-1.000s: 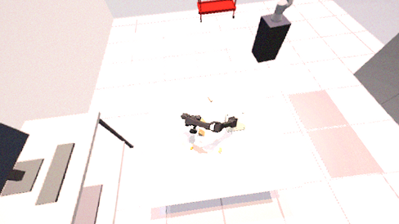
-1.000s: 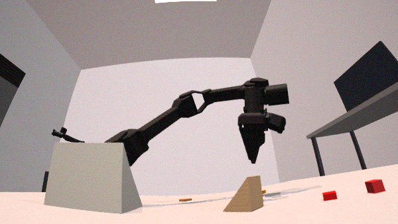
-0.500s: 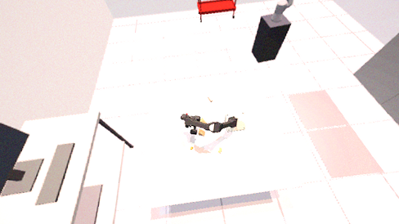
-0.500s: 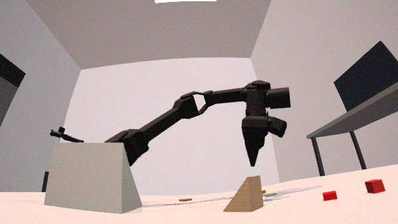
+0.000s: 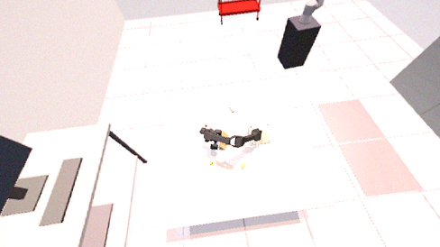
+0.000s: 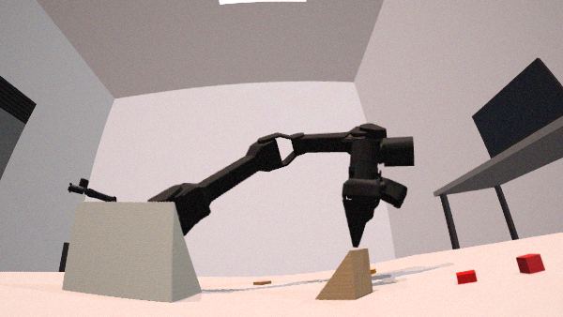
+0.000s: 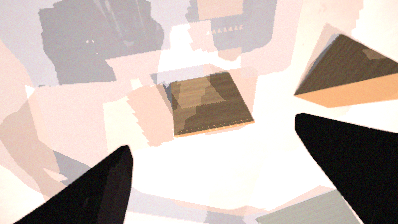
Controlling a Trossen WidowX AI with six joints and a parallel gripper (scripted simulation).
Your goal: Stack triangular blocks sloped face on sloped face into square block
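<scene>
In the wrist view one wooden triangular block lies beyond and between the fingertips. The other triangular block lies to the right, past the right fingertip, showing a dark triangular face and a lighter side. In the exterior view a triangular block stands on the table with its slope to the left; which of the two it is, I cannot tell. My gripper is open and empty, pointing down, its tips just above that block in the exterior view. The blocks are apart. The top view shows them too small to judge.
A large grey-green block stands left of the wooden block in the exterior view. Two small red blocks lie to the right. A small orange piece lies farther back, and another shows behind the wooden block.
</scene>
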